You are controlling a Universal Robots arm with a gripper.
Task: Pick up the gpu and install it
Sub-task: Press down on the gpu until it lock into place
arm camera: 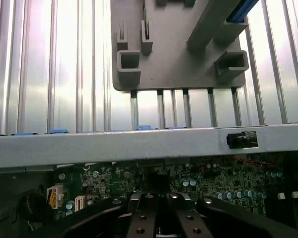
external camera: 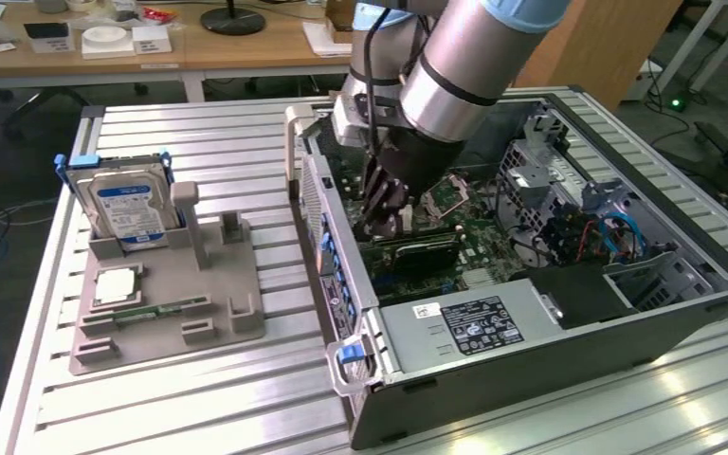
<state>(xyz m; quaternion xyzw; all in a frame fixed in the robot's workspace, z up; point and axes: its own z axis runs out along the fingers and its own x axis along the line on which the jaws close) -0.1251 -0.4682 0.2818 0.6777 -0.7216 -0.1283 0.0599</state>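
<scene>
Gripper (external camera: 387,220) was down inside the open PC case (external camera: 667,318), over the motherboard (external camera: 465,232).

You had the arm reaching into the chassis from above. A dark card, which looked like the gpu (external camera: 417,248), lay low on the motherboard just under the fingertips. Whether the fingers were clenched on it or released, I couldn't tell. From the wrist view you saw the gripper (arm camera: 156,218) body above the green motherboard (arm camera: 213,178), with the grey case wall (arm camera: 139,144) beyond it. The grey parts fixture (external camera: 162,284) sat on the slatted table (external camera: 212,398) on the exterior view's left, well apart from the case. The blue-labelled hard drive (external camera: 130,209) stood upright in the fixture.
</scene>
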